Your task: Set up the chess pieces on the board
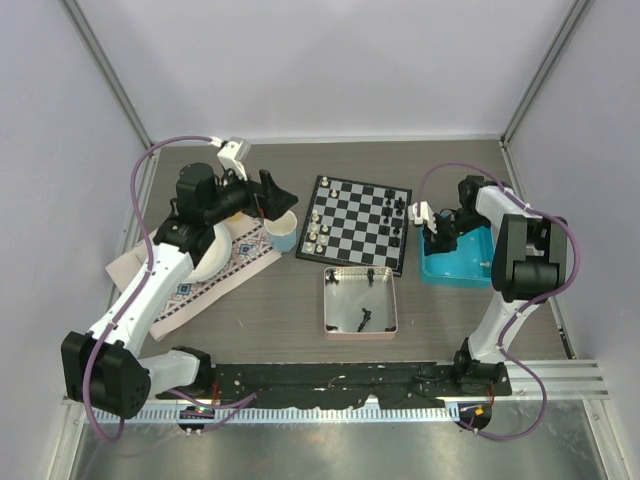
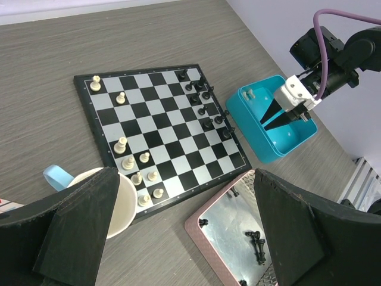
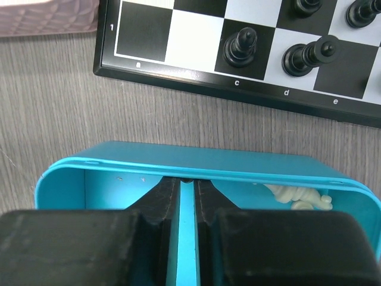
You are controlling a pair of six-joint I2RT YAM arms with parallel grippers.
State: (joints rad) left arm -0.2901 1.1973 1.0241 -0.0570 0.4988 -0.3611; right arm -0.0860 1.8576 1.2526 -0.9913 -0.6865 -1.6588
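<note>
Right tool (image 3: 187,205) is sitting inside the blue tray (image 3: 196,170) just beside the board (image 1: 356,224), fingers nearly together, gripping nothing; an off-white piece (image 3: 297,198) is lying in that tray. Left tool (image 2: 184,229) is hanging spread wide over the cup (image 2: 122,205) at the board's edge; black pieces (image 2: 257,244) are lying in the pink tray (image 2: 199,229) near the board.

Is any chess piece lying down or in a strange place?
Yes. A black piece lies on its side in the pink tray, and a white piece lies flat in the blue tray, both off the board.
</note>
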